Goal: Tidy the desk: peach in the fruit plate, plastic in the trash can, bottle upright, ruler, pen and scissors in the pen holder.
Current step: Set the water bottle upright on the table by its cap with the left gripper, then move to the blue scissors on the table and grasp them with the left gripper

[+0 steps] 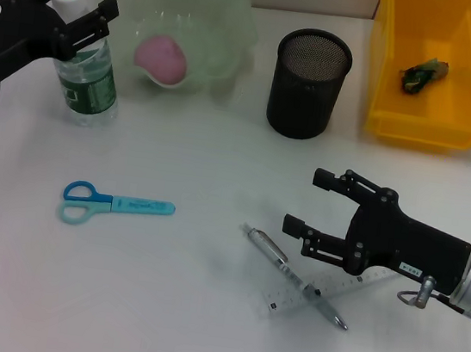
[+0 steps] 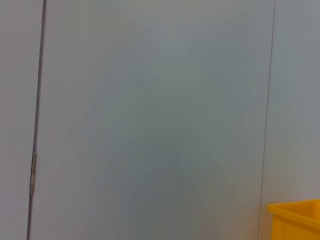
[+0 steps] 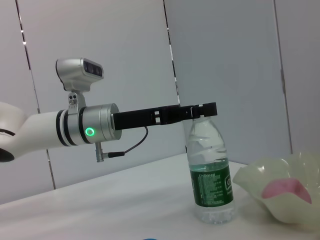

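Note:
The water bottle point(image 1: 89, 70) stands upright at the back left, and my left gripper point(image 1: 74, 0) is opening around its cap and neck; the right wrist view shows the same bottle point(image 3: 212, 175) and gripper point(image 3: 200, 111). My right gripper point(image 1: 303, 202) is open and empty, just above the table beside the silver pen point(image 1: 281, 260), which lies across the clear ruler point(image 1: 316, 291). The blue scissors point(image 1: 115, 203) lie flat at the left front. The pink peach point(image 1: 162, 58) rests in the pale green fruit plate point(image 1: 221, 18). The black mesh pen holder point(image 1: 308, 83) stands upright and looks empty.
The yellow trash bin point(image 1: 430, 115) stands at the back right with a green plastic scrap point(image 1: 424, 73) inside. Its corner point(image 2: 295, 220) shows in the left wrist view against a grey wall. The plate point(image 3: 260, 185) and peach point(image 3: 287, 190) show in the right wrist view.

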